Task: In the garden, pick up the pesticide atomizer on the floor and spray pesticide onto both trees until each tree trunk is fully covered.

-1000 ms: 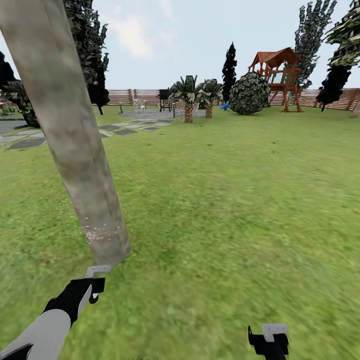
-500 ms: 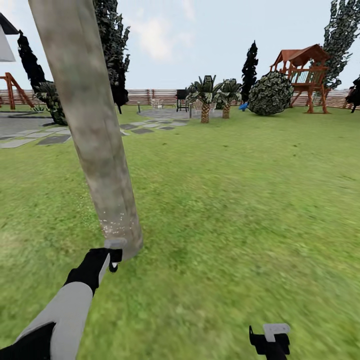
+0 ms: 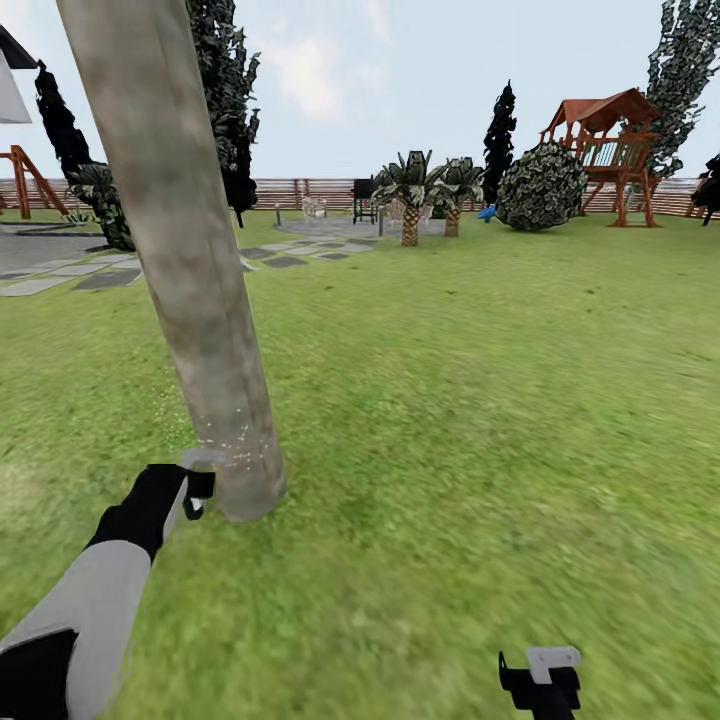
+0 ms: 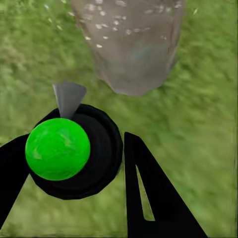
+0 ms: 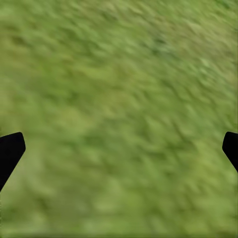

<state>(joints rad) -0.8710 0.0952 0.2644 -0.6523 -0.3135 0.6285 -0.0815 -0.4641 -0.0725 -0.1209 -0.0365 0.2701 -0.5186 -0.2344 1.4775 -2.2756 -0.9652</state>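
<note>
Atomizer (image 4: 64,153) mostly hidden from my head camera; wrist view shows green ball on black body, grey nozzle (image 4: 68,97) toward trunk (image 3: 190,270). My left gripper (image 4: 74,163) clamps it, black fingers (image 4: 148,188) either side. Trunk base just beyond nozzle, at 12 o'clock, white pesticide specks (image 3: 235,440) low on bark. My right gripper (image 5: 119,148) spread wide over grass (image 3: 480,400), holds nothing. Fence (image 3: 300,190), playhouse (image 3: 610,150) far, at 1 o'clock.

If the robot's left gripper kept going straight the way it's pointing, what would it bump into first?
Most likely the tree trunk. The left gripper, shut on the atomizer, points at the trunk's base just above the grass, with white pesticide specks already there. The exact gap is hard to judge.
</note>
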